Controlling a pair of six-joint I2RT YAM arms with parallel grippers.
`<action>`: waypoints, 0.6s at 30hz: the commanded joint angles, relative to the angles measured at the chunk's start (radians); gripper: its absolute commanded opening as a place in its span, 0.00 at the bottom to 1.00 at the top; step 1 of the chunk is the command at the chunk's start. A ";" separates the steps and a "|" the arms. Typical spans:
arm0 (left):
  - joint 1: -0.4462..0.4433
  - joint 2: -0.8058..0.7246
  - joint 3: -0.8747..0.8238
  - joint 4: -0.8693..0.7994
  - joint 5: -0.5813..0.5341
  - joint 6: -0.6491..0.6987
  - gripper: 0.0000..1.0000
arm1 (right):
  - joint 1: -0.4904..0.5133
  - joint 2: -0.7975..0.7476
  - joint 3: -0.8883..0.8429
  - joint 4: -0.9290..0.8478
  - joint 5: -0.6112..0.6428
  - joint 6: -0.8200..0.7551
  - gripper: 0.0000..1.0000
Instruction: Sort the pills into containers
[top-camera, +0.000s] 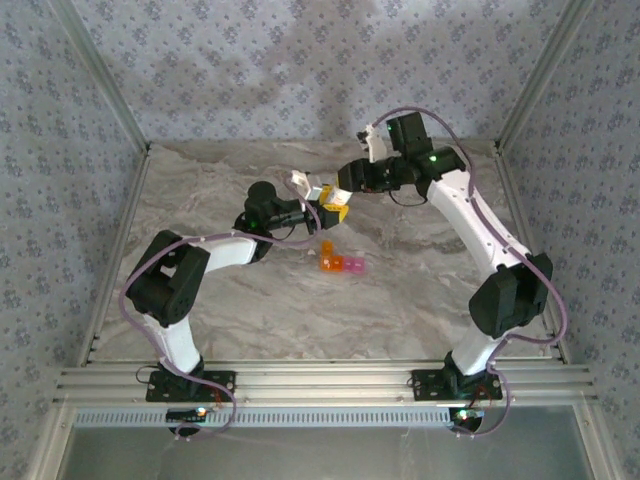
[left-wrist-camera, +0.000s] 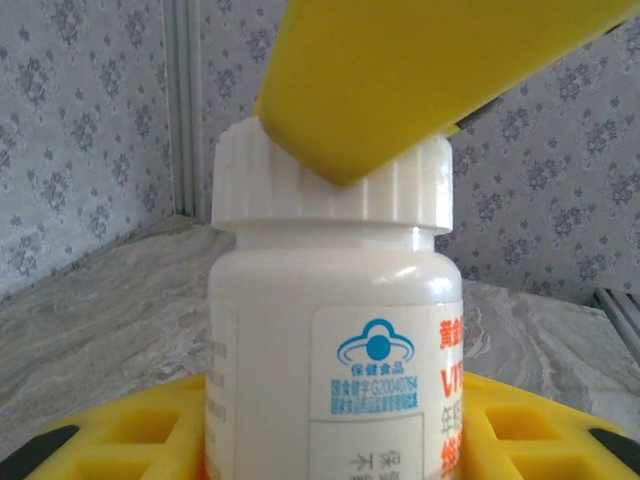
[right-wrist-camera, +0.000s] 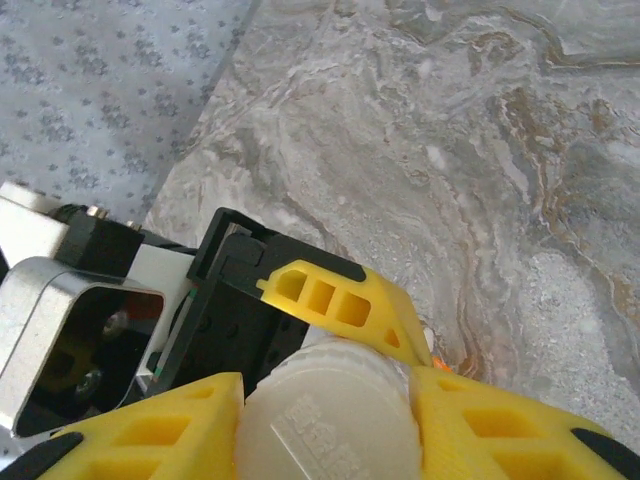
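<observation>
A white pill bottle (left-wrist-camera: 335, 330) with a ribbed white cap (left-wrist-camera: 330, 185) stands upright between the yellow fingers of my left gripper (left-wrist-camera: 335, 445), which is shut on its body. My right gripper (right-wrist-camera: 328, 425) has come from above, and its yellow fingers (right-wrist-camera: 150, 420) press both sides of the cap (right-wrist-camera: 330, 420). In the top view the bottle (top-camera: 322, 191) hangs above the table's middle, with the left gripper (top-camera: 312, 205) (top-camera: 336, 205) and the right gripper meeting at it. The containers (top-camera: 341, 263), an orange-to-pink strip, lie on the table just in front. The pills are out of view.
The marble-patterned table (top-camera: 420, 290) is walled by patterned panels at the back and both sides. A metal rail (top-camera: 320, 380) runs along the near edge by the arm bases. Open room lies to the right of the containers.
</observation>
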 joint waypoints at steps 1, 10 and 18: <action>-0.010 -0.031 0.029 0.079 0.027 0.003 0.00 | 0.073 -0.018 -0.040 0.035 0.137 0.172 0.44; -0.011 -0.036 0.027 0.072 0.023 0.006 0.00 | 0.108 -0.024 0.001 -0.019 0.211 0.202 0.48; -0.015 -0.031 0.027 0.066 0.023 0.010 0.00 | 0.045 -0.060 0.069 -0.047 0.170 0.197 0.78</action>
